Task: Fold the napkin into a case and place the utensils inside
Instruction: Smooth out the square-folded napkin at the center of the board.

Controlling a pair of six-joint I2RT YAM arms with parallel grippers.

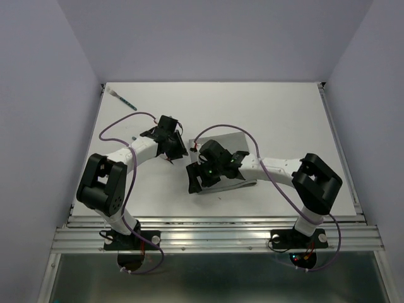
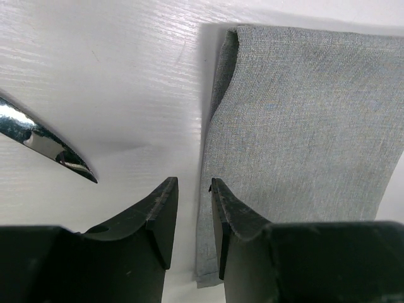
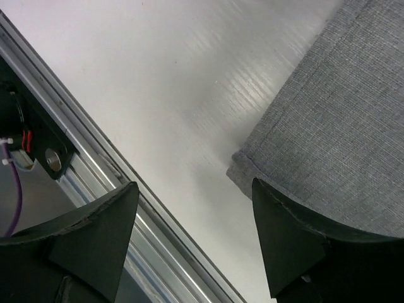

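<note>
Two robot arms are bending in over a white table (image 1: 271,113), and we are watching them work around a plain grey napkin (image 1: 233,140). It is lying flat near the middle of the table, a little toward the near edge.

The left gripper (image 2: 191,186) is hovering at the napkin's left border. Its fingers are standing a narrow gap apart and are gripping nothing. The cloth's edge is running just beside that gap and lifting slightly at its far end. Off to the gripper's left, the shiny pointed tip of a knife (image 2: 47,142) is lying on bare table, apart from the cloth. We cannot see its handle.

The right gripper (image 3: 196,189) is hanging over the napkin's near corner with its fingers spread wide and empty. One finger is over the cloth and the other over open table, close to the aluminium rail (image 3: 82,145) along the near edge. Neither finger is touching down.

A teal-handled utensil (image 1: 124,101) is lying alone at the far left corner, well apart from the napkin and both grippers.
</note>
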